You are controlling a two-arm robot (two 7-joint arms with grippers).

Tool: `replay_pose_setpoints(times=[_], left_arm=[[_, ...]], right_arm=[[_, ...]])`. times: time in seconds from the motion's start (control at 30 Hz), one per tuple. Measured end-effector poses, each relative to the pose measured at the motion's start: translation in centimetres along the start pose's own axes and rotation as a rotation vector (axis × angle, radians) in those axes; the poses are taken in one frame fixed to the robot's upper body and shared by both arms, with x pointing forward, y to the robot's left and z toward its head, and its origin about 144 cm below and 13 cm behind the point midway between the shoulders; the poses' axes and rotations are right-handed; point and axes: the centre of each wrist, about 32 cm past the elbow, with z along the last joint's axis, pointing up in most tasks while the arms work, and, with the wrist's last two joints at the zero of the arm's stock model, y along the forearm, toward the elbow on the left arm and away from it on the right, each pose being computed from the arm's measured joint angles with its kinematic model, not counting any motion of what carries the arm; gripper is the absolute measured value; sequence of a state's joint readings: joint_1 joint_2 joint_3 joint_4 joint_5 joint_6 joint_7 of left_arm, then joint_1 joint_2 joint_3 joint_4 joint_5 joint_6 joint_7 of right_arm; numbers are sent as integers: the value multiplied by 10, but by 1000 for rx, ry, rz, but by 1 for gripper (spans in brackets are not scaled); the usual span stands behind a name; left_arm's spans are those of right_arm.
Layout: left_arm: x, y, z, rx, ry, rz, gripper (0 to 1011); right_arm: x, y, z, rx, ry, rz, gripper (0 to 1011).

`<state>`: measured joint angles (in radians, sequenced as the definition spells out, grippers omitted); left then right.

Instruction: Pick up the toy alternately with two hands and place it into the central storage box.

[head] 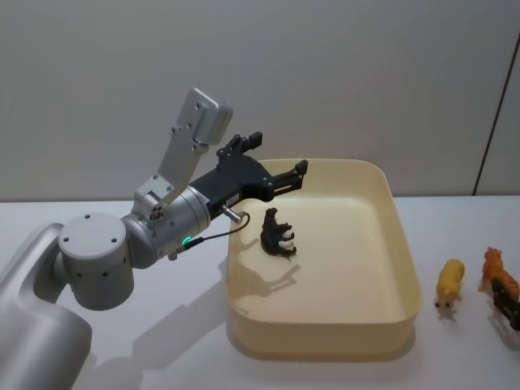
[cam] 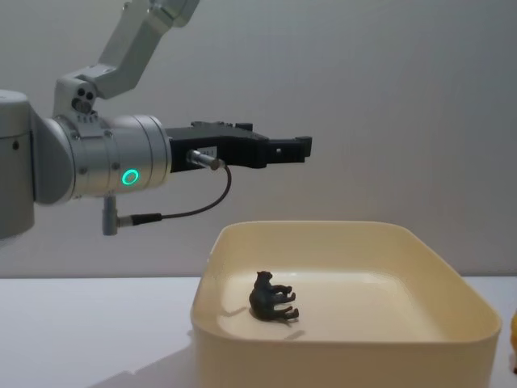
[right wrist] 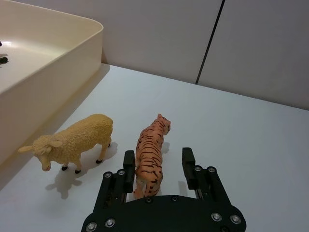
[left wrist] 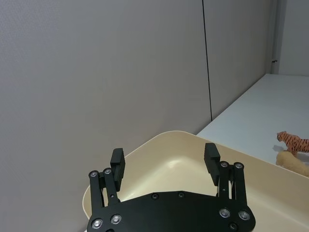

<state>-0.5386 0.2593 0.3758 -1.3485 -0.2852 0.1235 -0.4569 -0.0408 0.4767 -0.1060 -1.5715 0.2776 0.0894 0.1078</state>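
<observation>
Here's the white worktop (head: 162, 357), and sitting mid-scene on it is the cream-yellow central storage box (head: 325, 341), easily the biggest thing out there. Up above the box's rear left corner hangs the left end effector (head: 280, 153), riding on a thick silver wrist (cam: 121, 158) with a green ring light glowing. Its black fingers (left wrist: 117, 162) are spread wide with nothing between them. Over on the right, low to the worktop, the right end effector (right wrist: 158, 163) has its fingers spread either side of the tiger's hindquarters. I can't tell whether they touch the toy. Down on the box floor, towards the left rear, a dark toy animal (head: 278, 234) lies on its side, legs sticking out. Outside the box, the woolly tan sheep (right wrist: 77, 139) stands just beside the right wall, and the striped orange tiger (right wrist: 149, 150) stands right next to it, on the side away from the box.
</observation>
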Motion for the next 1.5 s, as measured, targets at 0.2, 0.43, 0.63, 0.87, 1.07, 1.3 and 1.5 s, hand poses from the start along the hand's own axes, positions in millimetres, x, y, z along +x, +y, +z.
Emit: replay_pose_setpoints(times=[0.2, 0.43, 0.63, 0.87, 1.07, 1.3, 1.5], left_arm=[[0, 0, 0, 0, 0, 0, 1002], [0, 0, 0, 0, 0, 0, 1002], [0, 0, 0, 0, 0, 0, 1002], [0, 0, 0, 0, 0, 0, 1002], [0, 0, 0, 0, 0, 0, 1002], [0, 0, 0, 0, 0, 0, 1002], [0, 0, 0, 0, 0, 0, 1002]], right_arm=[[0, 2, 0, -1, 0, 2, 413], [0, 3, 0, -1, 0, 3, 291], [0, 4, 0, -1, -1, 4, 291], [0, 4, 0, 9, -2, 4, 291], [1, 5, 4, 56, -6, -4, 291], [3, 6, 16, 134, -10, -14, 291], [3, 9, 33, 221, -6, -8, 291]])
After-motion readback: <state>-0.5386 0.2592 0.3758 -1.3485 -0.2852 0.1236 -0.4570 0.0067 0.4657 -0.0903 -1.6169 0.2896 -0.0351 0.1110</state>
